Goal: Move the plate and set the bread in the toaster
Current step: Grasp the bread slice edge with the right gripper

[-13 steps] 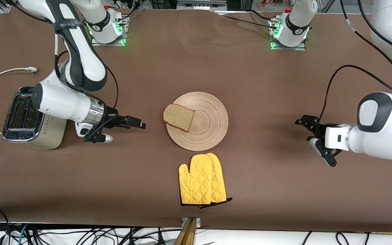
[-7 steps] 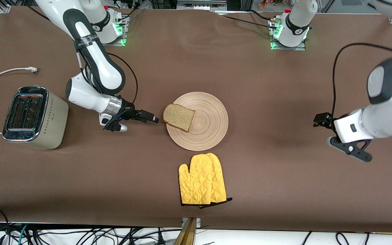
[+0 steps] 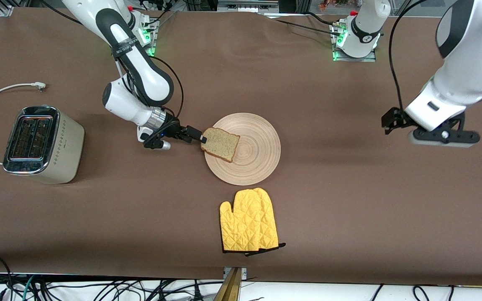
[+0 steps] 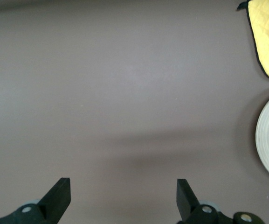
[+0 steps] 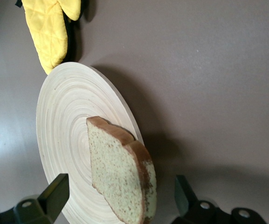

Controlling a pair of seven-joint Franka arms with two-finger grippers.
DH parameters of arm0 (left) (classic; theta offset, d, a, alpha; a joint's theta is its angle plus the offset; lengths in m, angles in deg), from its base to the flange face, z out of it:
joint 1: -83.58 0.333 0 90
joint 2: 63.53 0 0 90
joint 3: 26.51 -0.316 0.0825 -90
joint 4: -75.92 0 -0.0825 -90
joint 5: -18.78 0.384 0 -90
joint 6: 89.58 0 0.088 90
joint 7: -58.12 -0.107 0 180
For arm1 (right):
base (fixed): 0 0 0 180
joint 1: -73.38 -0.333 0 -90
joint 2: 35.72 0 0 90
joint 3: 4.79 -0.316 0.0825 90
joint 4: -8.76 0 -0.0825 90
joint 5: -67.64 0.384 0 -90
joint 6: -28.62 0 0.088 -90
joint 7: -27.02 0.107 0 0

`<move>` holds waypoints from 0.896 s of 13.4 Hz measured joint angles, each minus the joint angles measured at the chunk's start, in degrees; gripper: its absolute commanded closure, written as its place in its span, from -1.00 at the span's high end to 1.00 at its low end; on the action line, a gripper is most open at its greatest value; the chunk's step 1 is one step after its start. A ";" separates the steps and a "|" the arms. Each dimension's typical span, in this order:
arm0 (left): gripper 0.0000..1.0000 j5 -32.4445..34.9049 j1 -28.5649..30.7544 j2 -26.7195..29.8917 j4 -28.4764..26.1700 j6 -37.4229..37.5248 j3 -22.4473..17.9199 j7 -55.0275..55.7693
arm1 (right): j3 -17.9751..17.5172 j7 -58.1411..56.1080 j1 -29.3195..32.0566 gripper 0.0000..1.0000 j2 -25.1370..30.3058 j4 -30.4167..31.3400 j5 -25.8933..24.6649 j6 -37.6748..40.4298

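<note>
Light-brown bread [image 3: 220, 144] lies flat on the plate [image 3: 251, 167], overhanging the rim toward the right arm's end — its long axis seemingly aimed at the toaster [image 3: 40, 144]. Bare table [image 3: 140, 196] separates them. The right gripper [image 3: 202, 139] is held low at the crust, jaws spread, nothing gripped; the left gripper [image 4: 122, 193] is raised over bare table, open.

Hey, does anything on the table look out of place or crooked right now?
Only the bread: it lies off-centre on the plate, overhanging the rim toward the toaster. Nothing is spilled or damaged.
</note>
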 measured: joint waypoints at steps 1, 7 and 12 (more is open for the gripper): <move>1.00 -0.49 0.36 1.33 -0.29 1.17 -0.08 -1.79 | 0.01 -2.33 0.06 1.00 -0.31 0.25 2.40 -0.01; 1.00 -6.79 5.82 2.68 -0.33 2.40 0.41 -5.62 | 0.02 -12.17 0.07 0.49 -3.15 0.50 12.21 -0.01; 1.00 -6.51 5.76 2.83 -0.33 4.30 1.65 -5.57 | -0.12 -13.42 -0.49 -0.04 -3.36 0.43 13.30 -0.01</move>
